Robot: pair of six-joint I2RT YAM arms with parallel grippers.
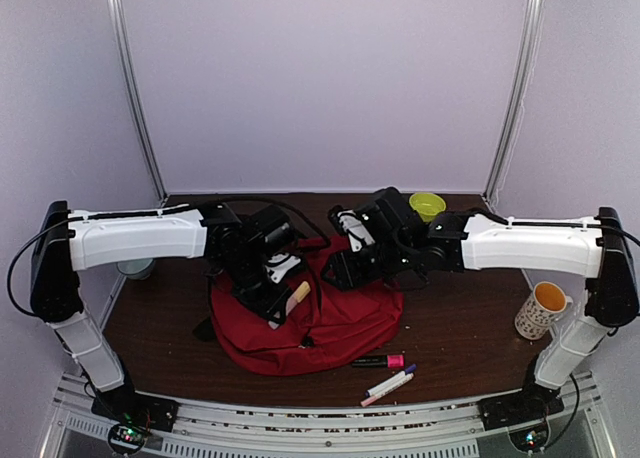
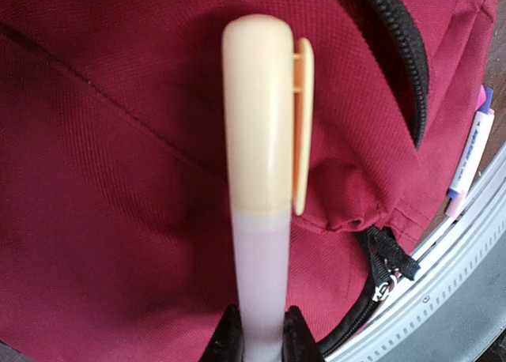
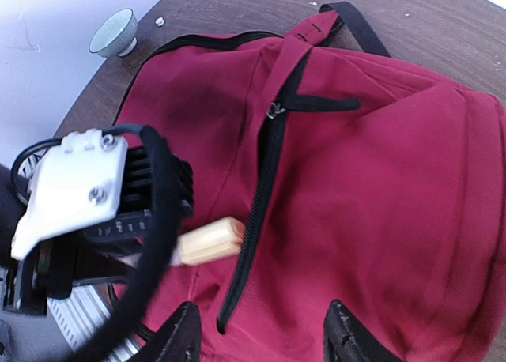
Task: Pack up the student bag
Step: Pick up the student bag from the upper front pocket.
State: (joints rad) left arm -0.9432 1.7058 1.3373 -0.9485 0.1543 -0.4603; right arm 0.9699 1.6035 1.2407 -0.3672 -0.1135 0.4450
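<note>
Right over the bag [image 1: 330, 328], which sits slumped on the table [image 1: 460, 328] between the two arms, the left gripper [image 2: 261, 338] is clamped on the clear barrel of a highlighter [image 2: 265, 141]. The pale orange cap points away from the grip and out over the red fabric. My read: it's parked there on purpose, holding the thing ready above the bag until there's a wide enough hole to drop it in. The right gripper [image 3: 263, 318] hangs above the bag too, jaws apart with nothing in them, straddling the lower end of the zip [image 3: 257, 212]. Looks to me like it's lining up to deal with that zip or pinch the fabric beside it, so one arm opens and the other feeds.

The snag: from the right wrist view the zip is open but only as a narrow gap, with the pull [image 3: 274, 109] up at the far end, so the highlighter has little room to go in yet. The left gripper is also crowded in just beside that zip, so not much elbow room.

Other stuff: a pink marker [image 1: 380, 361] and a couple of white pens [image 1: 390, 385] lie just in front of the bag, probably next in line. There's a green bowl [image 1: 427, 204] behind the bag, a mug [image 1: 543, 310] well off to its right and a small bowl [image 1: 135, 268] off to its left, none of them blocking anything
</note>
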